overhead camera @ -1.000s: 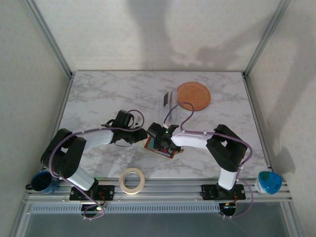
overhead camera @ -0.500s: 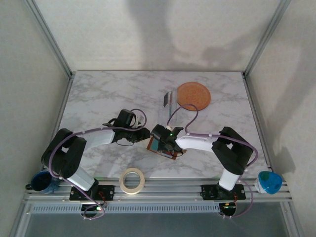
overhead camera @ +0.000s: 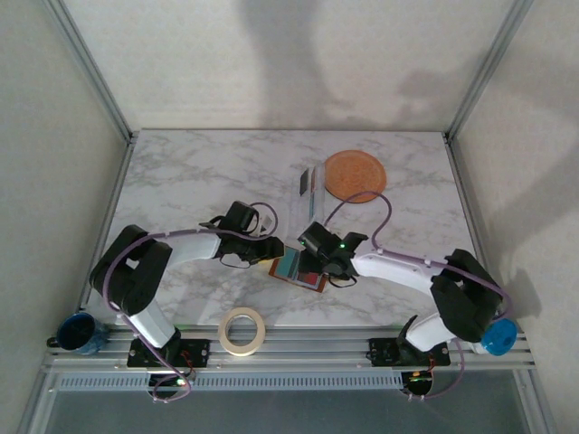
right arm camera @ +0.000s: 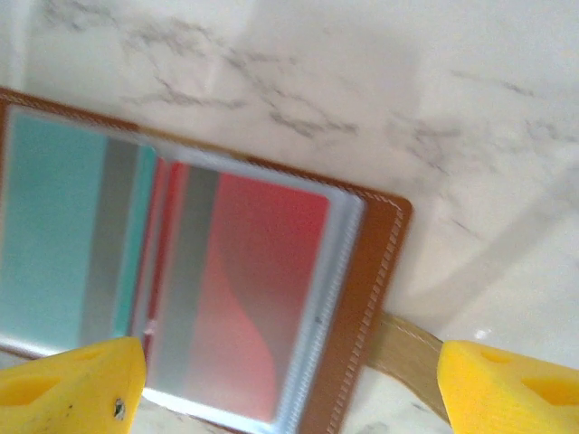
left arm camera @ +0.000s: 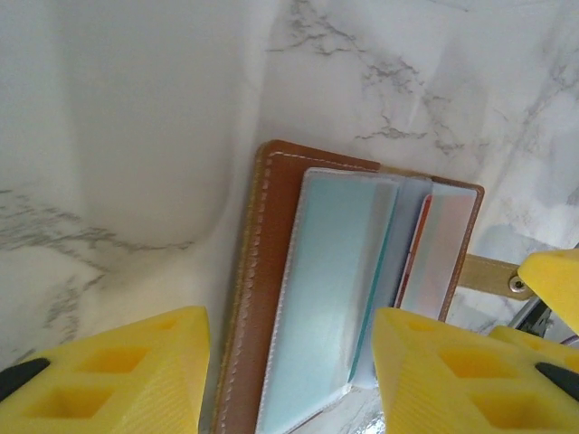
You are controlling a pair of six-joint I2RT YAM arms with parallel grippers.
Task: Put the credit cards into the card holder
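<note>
Left wrist view: card holder (left arm camera: 258,271) is laid open on the table (left arm camera: 136,108).
Credit cards (left arm camera: 330,271): seen tucked in its pockets.
Left gripper (left arm camera: 289,380): jaws part spread, nothing held.
Right gripper (right arm camera: 289,384): jaws wide, nothing held.
Progress: insertion is judged nearly done.

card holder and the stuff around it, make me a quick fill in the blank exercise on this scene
1. The brown card holder on the marble table is folded ___, so its cards show.
2. The round plate at the far side of the table is ___ in colour.
3. The roll of tape at the near edge lies closer to the base of the ___ arm.

Missing words: open; orange; left
</note>
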